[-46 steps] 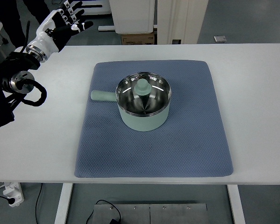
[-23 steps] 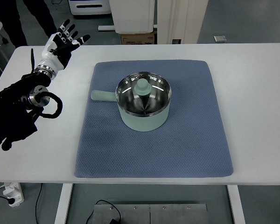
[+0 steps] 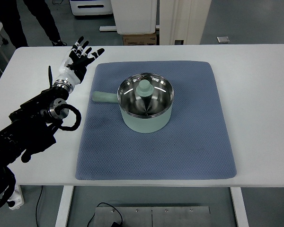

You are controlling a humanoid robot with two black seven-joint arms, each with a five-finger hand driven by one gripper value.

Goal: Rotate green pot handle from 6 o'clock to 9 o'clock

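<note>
Left hand [image 3: 80, 54] spread wide, empty, up-left of pot handle [image 3: 104, 97] already pointing left toward it.

One green pot [image 3: 146, 111]; one lid [image 3: 145, 93]; one blue mat [image 3: 180, 142]; one white table [image 3: 260, 104]; one robot hand [image 3: 78, 57].

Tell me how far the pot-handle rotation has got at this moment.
Done: the handle of the green pot points to the picture's left, the 9 o'clock position, on the blue mat. In hand: nothing; the left hand is open, apart from the handle. Left: apparently nothing.
</note>
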